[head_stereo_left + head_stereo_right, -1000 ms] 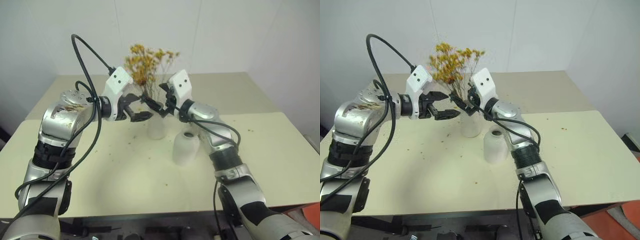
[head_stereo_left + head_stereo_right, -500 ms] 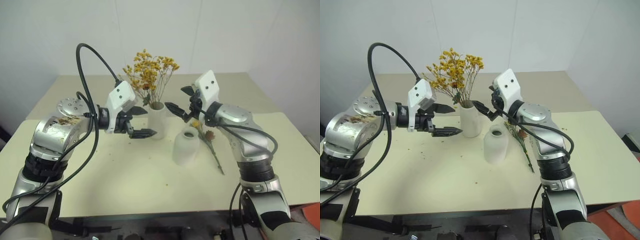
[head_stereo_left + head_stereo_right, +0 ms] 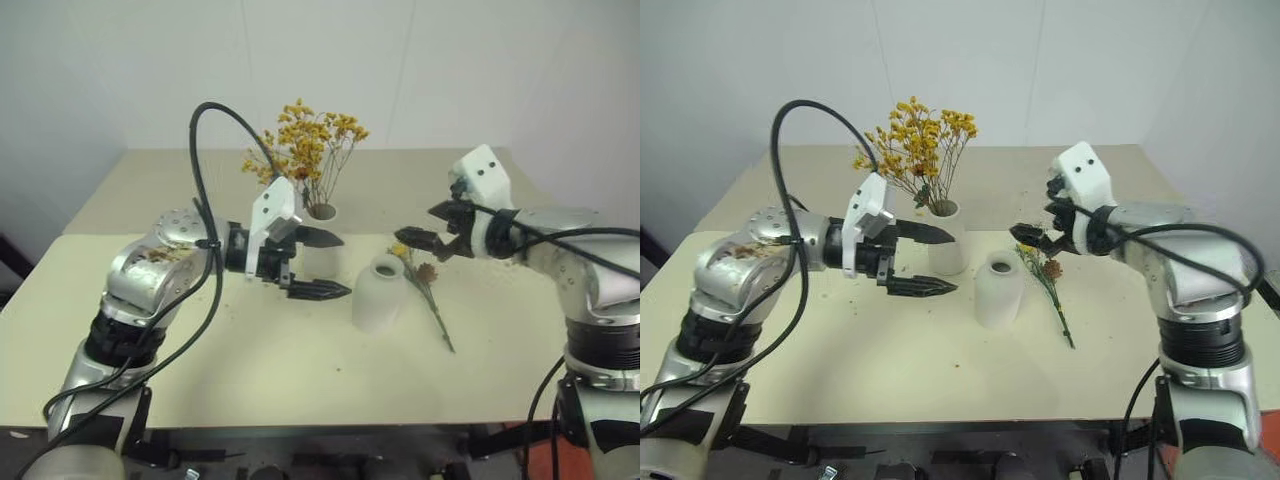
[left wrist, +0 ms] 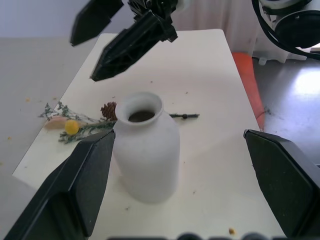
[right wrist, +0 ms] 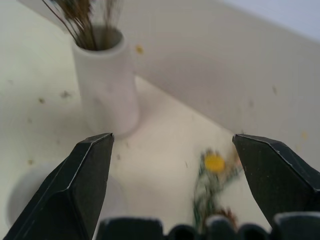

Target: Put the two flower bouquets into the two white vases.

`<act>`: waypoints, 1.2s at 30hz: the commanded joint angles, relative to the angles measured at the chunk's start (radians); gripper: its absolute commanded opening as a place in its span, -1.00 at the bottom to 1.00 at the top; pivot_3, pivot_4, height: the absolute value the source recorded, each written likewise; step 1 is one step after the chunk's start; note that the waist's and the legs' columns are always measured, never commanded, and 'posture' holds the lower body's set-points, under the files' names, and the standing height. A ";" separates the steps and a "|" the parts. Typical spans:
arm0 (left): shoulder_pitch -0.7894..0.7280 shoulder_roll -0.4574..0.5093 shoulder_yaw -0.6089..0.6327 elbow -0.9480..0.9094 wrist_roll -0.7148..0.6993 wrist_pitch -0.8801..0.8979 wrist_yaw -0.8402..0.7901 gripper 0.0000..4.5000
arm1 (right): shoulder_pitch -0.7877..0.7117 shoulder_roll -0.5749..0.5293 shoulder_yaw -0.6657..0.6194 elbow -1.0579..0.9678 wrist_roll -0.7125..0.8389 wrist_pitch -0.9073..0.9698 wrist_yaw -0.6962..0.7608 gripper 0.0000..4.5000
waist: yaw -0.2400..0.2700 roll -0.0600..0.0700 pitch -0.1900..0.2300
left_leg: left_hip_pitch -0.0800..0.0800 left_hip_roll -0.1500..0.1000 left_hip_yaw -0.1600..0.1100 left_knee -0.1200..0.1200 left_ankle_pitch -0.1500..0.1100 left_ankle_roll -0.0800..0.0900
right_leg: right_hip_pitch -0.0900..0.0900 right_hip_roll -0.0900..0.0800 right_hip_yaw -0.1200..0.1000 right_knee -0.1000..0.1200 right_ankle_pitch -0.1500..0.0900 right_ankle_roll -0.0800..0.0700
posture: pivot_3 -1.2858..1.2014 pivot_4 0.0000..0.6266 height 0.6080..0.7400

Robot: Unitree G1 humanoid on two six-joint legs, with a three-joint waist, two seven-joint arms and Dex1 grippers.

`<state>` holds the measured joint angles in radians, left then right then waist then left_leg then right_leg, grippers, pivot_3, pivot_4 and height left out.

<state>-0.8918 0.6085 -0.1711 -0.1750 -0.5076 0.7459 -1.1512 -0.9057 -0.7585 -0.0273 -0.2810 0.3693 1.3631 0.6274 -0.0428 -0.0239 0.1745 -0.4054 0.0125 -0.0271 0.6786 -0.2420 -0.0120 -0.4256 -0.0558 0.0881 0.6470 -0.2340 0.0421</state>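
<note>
On the tabletop [image 3: 250, 370]: both vases stand near the middle, with the small sprig lying loose beside them
Cylinder vase [image 3: 318, 250]: upright, already holding the bushy yellow-orange spray [image 3: 308, 150]
Narrow-mouth vase [image 3: 378, 293]: upright and empty, just in front and to the right of the cylinder vase
Small sprig [image 3: 427, 295]: flat on the tabletop just right of the narrow-mouth vase, yellow ball bloom and brown cone at the far end, thin stem trailing toward the near edge
Left gripper [image 3: 325, 264]: jaws spread wide, empty, level with the vases on their left side
Right gripper [image 3: 422, 228]: jaws spread wide, empty, hovering above the sprig's bloom end
Step in hand (judged): picking up the sprig with the right gripper
Doing it well: close on the stem below the heads, not on the blooms; lift clear, turn the stem downward, centre it over the narrow mouth before lowering
Risk: nudging the vase over while lowering
</note>
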 commanded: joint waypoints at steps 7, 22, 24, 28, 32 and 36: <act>-0.121 -0.092 -0.079 0.140 0.069 -0.106 -0.046 1.00 | -0.013 -0.196 0.002 0.039 0.093 0.249 0.043 0.99 | -0.003 0.000 0.000 | 0.000 0.000 0.001 0.000 0.000 0.000 | 0.000 0.000 0.001 0.000 0.000 0.000 | 0.03 -0.52 1.00; -0.210 -0.202 -0.110 0.274 0.128 -0.128 -0.068 1.00 | 0.024 -0.118 0.237 0.207 0.191 0.251 0.064 0.99 | -0.002 0.000 0.000 | 0.000 0.000 0.001 0.000 0.000 0.000 | 0.000 0.000 0.001 0.000 0.000 0.001 | 0.03 -0.52 1.00; -0.208 -0.200 -0.106 0.273 0.130 -0.128 -0.070 1.00 | 0.015 -0.107 0.271 0.221 0.184 0.251 0.061 0.99 | -0.001 0.000 0.000 | 0.000 0.000 0.001 0.000 0.000 0.000 | 0.000 0.000 0.001 0.000 0.000 0.001 | 0.03 -0.52 1.00; -0.199 -0.191 -0.102 0.261 0.135 -0.126 -0.067 1.00 | 0.000 -0.088 0.372 0.259 0.140 0.200 0.048 0.99 | 0.000 0.000 0.000 | -0.001 0.000 0.001 0.001 0.000 0.000 | 0.000 0.000 0.001 -0.001 0.000 0.001 | 0.03 -0.52 1.00; -0.197 -0.185 -0.096 0.254 0.139 -0.122 -0.061 1.00 | -0.012 -0.078 0.445 0.306 0.091 0.137 0.049 0.99 | -0.001 0.000 0.000 | 0.000 0.000 0.001 0.001 0.000 0.000 | 0.000 0.000 0.001 0.000 0.000 0.001 | 0.03 -0.52 1.00; -0.190 -0.170 -0.086 0.232 0.135 -0.108 -0.057 1.00 | -0.017 -0.104 0.441 0.283 0.083 0.124 0.065 0.99 | -0.001 0.000 0.000 | -0.001 0.000 0.001 0.001 0.000 0.000 | 0.000 0.000 0.001 0.000 0.000 0.001 | 0.03 -0.52 1.00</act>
<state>-1.0699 0.4284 -0.2915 0.0947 -0.3597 0.6375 -1.2103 -0.8991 -0.8335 0.4212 0.0310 0.4648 1.5081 0.6829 -0.0442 -0.0243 0.1748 -0.4060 0.0123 -0.0266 0.6791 -0.2423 -0.0115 -0.4258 -0.0559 0.0890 0.6465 -0.2339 0.0427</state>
